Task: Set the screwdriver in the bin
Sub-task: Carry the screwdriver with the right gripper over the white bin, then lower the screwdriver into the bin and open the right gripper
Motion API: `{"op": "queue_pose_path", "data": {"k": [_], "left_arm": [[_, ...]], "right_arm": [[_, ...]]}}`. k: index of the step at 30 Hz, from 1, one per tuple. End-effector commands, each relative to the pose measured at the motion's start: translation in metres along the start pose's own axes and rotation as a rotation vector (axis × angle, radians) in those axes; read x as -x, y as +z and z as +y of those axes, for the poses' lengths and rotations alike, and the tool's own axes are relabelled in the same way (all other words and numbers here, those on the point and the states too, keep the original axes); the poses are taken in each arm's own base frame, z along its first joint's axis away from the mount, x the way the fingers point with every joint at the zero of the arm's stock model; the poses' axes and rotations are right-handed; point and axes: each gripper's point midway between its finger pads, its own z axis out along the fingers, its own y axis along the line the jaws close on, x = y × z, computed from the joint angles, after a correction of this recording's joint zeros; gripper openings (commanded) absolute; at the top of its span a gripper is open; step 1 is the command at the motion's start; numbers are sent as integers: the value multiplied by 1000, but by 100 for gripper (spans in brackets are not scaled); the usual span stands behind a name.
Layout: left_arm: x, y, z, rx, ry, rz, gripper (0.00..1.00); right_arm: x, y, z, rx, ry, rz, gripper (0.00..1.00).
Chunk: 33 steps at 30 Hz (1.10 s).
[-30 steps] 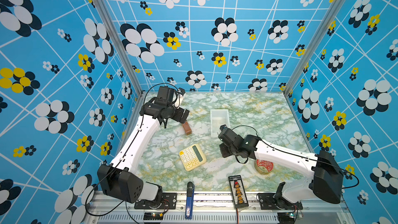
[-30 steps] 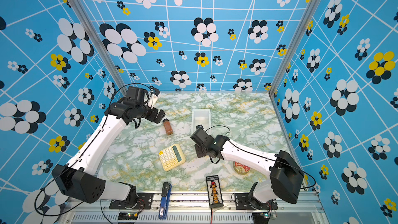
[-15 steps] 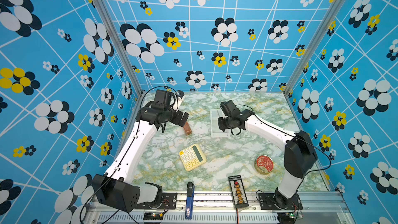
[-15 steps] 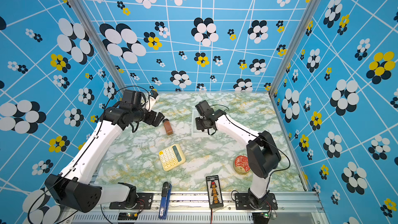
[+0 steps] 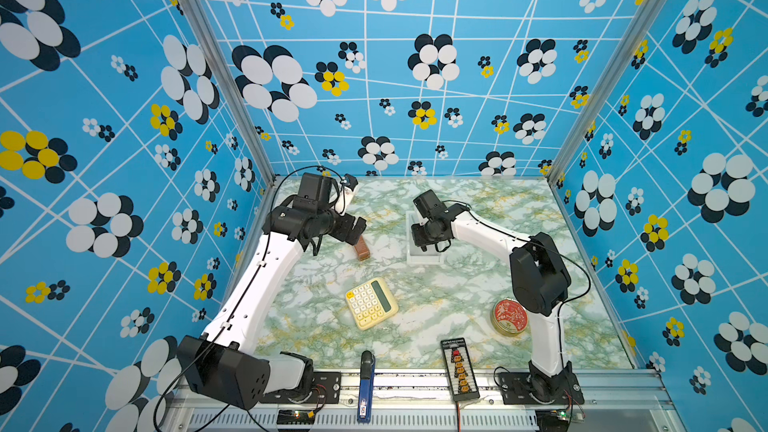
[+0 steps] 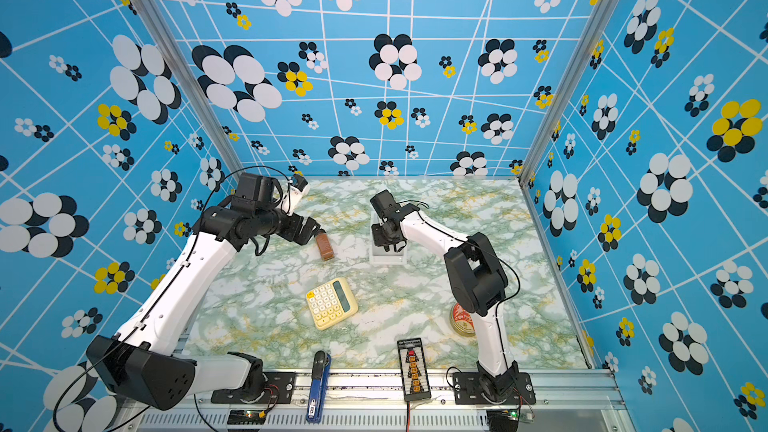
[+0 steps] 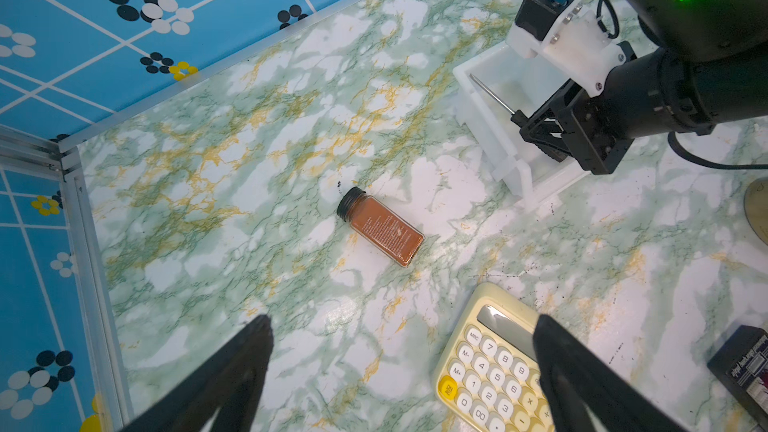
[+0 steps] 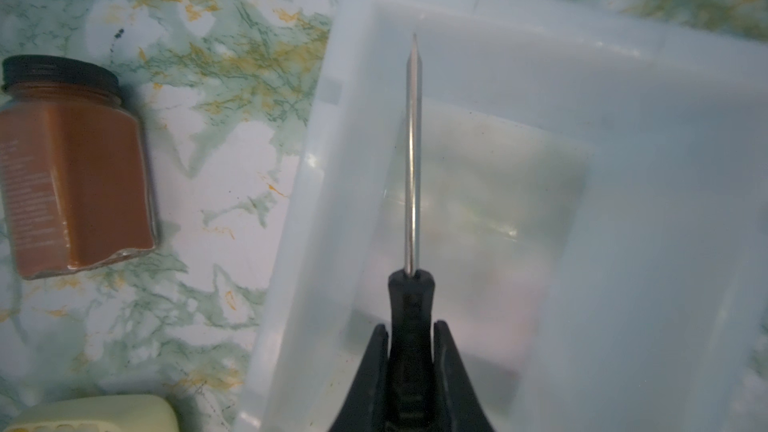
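My right gripper point(image 8: 410, 328) is shut on the black handle of the screwdriver point(image 8: 412, 160). Its thin metal shaft points out over the inside of the white bin point(image 8: 623, 118), along one long wall. The left wrist view shows the same grip: the right gripper point(image 7: 536, 130) holds the screwdriver point(image 7: 492, 95) just above the bin point(image 7: 482, 122). In both top views the right gripper point(image 5: 428, 238) point(image 6: 388, 238) hides the screwdriver over the bin point(image 5: 424, 259) point(image 6: 386, 259). My left gripper point(image 7: 401, 326) point(image 5: 355, 230) is open and empty, hovering left of the bin.
A brown spice jar point(image 5: 362, 248) lies under the left gripper. A yellow calculator point(image 5: 371, 303) sits mid-table and a round red-lidded tin point(image 5: 509, 317) at the right. A blue-and-black tool point(image 5: 365, 384) and a black connector board point(image 5: 459, 369) lie at the front edge.
The right arm swung from the front middle of the table back to the bin, carrying the screwdriver; in the last half second it settled lower over the bin. The left arm barely shifted.
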Motion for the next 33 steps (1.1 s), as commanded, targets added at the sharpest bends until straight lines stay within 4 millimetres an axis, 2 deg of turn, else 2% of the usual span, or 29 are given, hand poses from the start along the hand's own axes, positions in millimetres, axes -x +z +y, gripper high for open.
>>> {"op": "queue_pose_path", "data": {"k": [1, 9, 15, 18, 22, 28, 30, 33], "left_arm": [[-4, -3, -9, -32, -10, 12, 99], [-6, 2, -11, -45, -15, 23, 99], [-5, 2, -11, -44, -14, 24, 99], [-5, 3, -11, -46, -15, 25, 99], [-6, 3, -11, -46, -17, 28, 99], [-6, 3, -11, -46, -20, 30, 99], [-6, 3, -11, -45, -19, 31, 99], [-6, 4, -10, -41, -18, 34, 99]], "right_arm": [[-2, 6, -4, -13, -11, 23, 14], [-3, 21, -4, -15, -22, 49, 15], [-1, 24, -4, -16, -23, 51, 20], [-8, 35, -5, -27, -27, 80, 25], [-7, 33, -7, -32, -28, 76, 29], [-8, 30, -8, -42, -39, 77, 31], [1, 15, -7, -34, -37, 43, 31], [6, 5, -3, -15, -35, 26, 31]]}}
